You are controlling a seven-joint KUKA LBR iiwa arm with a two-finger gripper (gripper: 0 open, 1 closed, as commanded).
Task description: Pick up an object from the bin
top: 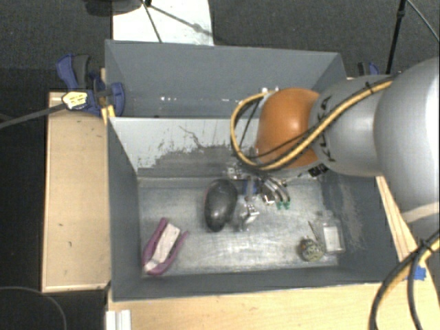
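My gripper [246, 212] hangs low over the middle of the bin floor, its metal fingers just right of a dark grey oval thing [220, 205], like a computer mouse. One finger looks to touch that thing's right side; I cannot tell how far apart the fingers stand. A purple and white packet [163, 245] lies at the front left of the floor. At the front right sit a small round mottled ball [311, 250] and a clear little box [328, 235] beside it.
The arm with its orange cover and yellow-black cables comes in from the right and hides the floor behind the gripper. Bare floor lies between the dark oval thing and the packet.
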